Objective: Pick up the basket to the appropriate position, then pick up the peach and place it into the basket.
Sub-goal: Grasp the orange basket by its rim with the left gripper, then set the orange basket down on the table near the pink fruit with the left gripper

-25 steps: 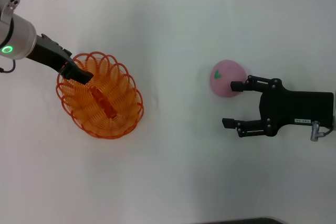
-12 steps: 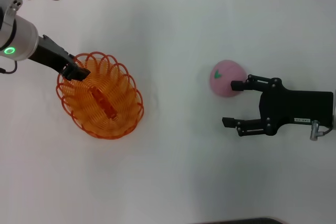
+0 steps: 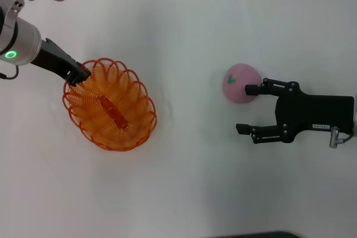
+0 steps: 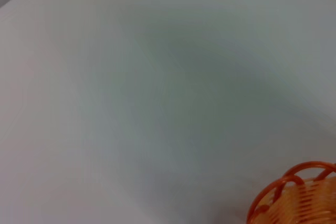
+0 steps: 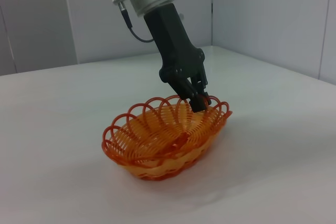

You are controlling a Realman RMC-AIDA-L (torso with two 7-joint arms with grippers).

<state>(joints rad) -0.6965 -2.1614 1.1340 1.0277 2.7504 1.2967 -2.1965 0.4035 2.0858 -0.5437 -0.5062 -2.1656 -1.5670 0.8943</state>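
Note:
The orange openwork basket (image 3: pixel 134 96) is on the white table at the left in the head view. My left gripper (image 3: pixel 80 75) is shut on the basket's scalloped rim at its far left end. In the right wrist view the left gripper (image 5: pixel 197 98) pinches the rim and that end of the basket (image 5: pixel 168 163) sits slightly raised. A bit of the rim shows in the left wrist view (image 4: pixel 294 192). The pink peach (image 3: pixel 240 82) with its green leaf mark lies at the right. My right gripper (image 3: pixel 245 110) is open beside it, one fingertip (image 3: pixel 251 90) over the peach's right side.
The white table (image 3: pixel 189 182) stretches between the basket and the peach. A dark edge (image 3: pixel 251 234) shows at the table's near side. Grey walls (image 5: pixel 262 14) stand behind the table in the right wrist view.
My left gripper has closed on the basket's rim. The right gripper and the peach have not moved.

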